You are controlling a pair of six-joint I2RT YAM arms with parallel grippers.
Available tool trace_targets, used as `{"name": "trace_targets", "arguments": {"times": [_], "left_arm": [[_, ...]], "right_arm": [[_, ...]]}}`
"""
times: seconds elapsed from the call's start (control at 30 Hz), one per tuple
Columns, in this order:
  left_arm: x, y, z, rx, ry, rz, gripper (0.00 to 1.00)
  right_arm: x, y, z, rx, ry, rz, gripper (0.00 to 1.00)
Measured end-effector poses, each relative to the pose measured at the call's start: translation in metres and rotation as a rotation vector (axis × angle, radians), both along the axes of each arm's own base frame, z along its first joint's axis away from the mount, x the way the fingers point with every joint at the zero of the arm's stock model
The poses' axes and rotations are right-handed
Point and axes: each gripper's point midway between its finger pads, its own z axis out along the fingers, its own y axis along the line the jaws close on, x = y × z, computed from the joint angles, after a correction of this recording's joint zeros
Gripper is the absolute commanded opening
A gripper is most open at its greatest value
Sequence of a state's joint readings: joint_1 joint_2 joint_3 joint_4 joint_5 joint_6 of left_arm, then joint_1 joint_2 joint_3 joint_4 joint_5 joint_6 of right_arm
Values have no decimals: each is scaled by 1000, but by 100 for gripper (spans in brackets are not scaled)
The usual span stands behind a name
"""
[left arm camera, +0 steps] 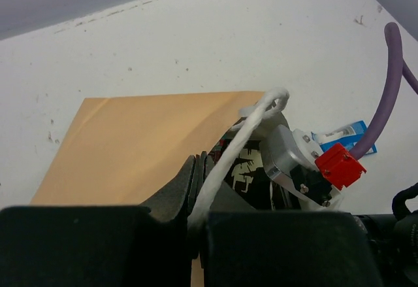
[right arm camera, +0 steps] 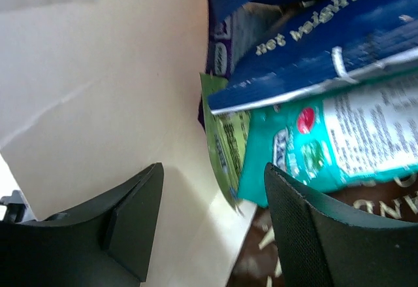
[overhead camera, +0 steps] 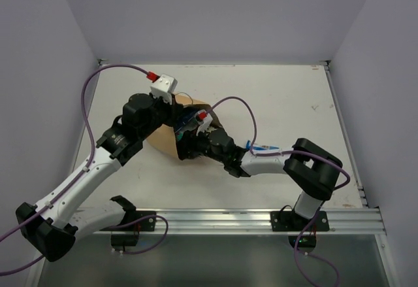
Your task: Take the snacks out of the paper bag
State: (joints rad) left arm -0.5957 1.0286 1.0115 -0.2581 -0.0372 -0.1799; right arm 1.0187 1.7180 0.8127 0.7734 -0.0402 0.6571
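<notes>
The tan paper bag (overhead camera: 162,142) lies on its side at mid-table, mouth to the right. My left gripper (overhead camera: 175,118) (left arm camera: 199,164) is shut on its white string handle (left arm camera: 243,135) and the bag's upper edge (left arm camera: 144,143), holding the mouth up. My right gripper (overhead camera: 185,145) (right arm camera: 212,199) is open inside the mouth, against the pale inner wall (right arm camera: 98,97). Ahead of it lie a dark blue chip bag (right arm camera: 313,45), a teal-white packet (right arm camera: 339,143), a green-edged packet (right arm camera: 225,146), a purple pack (right arm camera: 219,45) and a brown bag (right arm camera: 333,235). A blue-white packet (overhead camera: 262,148) (left arm camera: 339,135) lies on the table outside.
The right wrist's camera block with a red plug (left arm camera: 338,166) sits close to my left fingers. Purple cables (overhead camera: 243,107) loop along both arms. White walls enclose the table on three sides. A metal rail (overhead camera: 261,218) runs along the near edge.
</notes>
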Motion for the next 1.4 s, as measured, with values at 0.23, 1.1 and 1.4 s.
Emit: {"name": "trace_targets", "arguments": {"times": [0.23,1.1,1.4], "left_arm": [[1,-2,2,-50,29,25,0],[-28,4,2,-54,-64,-74,0],[-28,7,-1,-27,-84,-78,0]], "right_arm": [[2,12,16,4,-59,45,68],[6,-21,29,-60,-114,9,0],[15,-68,53,-39,-156,-76,0]]}}
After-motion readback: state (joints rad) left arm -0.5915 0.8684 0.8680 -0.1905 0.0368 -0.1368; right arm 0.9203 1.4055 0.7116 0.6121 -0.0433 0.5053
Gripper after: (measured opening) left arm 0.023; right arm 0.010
